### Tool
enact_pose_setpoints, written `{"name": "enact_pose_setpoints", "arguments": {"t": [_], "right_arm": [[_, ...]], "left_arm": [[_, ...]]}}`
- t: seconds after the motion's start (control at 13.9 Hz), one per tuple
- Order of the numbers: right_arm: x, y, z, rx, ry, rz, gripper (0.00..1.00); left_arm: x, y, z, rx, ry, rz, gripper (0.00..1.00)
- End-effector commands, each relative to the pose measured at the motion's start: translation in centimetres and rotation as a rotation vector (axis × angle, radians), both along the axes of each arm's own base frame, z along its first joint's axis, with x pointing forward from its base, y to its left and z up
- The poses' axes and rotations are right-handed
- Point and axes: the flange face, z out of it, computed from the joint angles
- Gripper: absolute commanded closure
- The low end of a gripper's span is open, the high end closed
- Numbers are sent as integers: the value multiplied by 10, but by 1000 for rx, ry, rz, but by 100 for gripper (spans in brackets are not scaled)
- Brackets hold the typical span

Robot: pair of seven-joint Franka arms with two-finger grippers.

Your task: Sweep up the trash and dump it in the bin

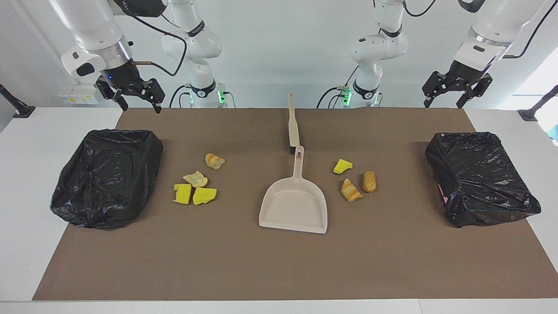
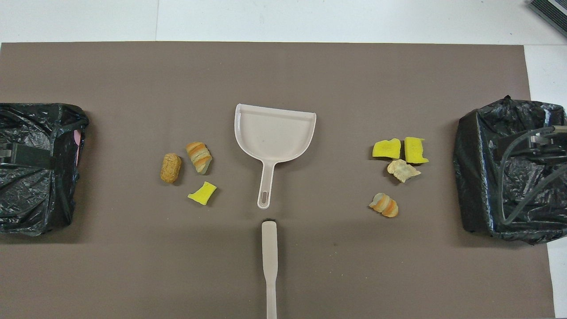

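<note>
Trash lies in two clusters on the brown mat covering the bench, one to each side of the dustpan; cluster toward the right arm's end: two yellow sponge chunks touching side by side, a pale flake just nearer the robots than they are, a striped bread lump nearer still; cluster toward the left arm's end: one yellow sponge chunk, a second striped bread lump, a brown oblong lump beside it; seven scraps in all, none on the dustpan; dustpan flat at mid-mat, handle pointing toward the robots; brush in line with that handle, nearer the robots, black bristles close to the handle tip; a bin lined with a black bag at the right arm's end, another black-bagged bin at the left arm's end; right gripper raised over its bin, fingers spread wide, holding nothing; left gripper raised above its bin, likewise wide, likewise holding nothing.
</note>
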Motion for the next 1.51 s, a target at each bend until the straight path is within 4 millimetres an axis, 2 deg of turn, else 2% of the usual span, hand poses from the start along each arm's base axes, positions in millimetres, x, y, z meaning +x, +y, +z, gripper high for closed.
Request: {"name": "enact_pose_setpoints", "arguments": {"t": [0.0, 0.58, 1.01, 1.22, 1.44], "right_arm": [[-10, 0, -1, 18, 13, 7, 0], [-9, 0, -1, 18, 12, 9, 0], [-9, 0, -2, 16, 13, 9, 0], [-9, 0, -2, 16, 13, 9, 0], [-10, 0, -1, 16, 12, 10, 0]], "left_arm": [[-6, 0, -2, -15, -5, 15, 0], [-7, -1, -1, -13, -2, 11, 0], [-8, -11, -5, -15, 9, 129, 0], [-9, -21, -13, -13, 25, 130, 0], [-13, -43, -18, -9, 49, 142, 0]]}}
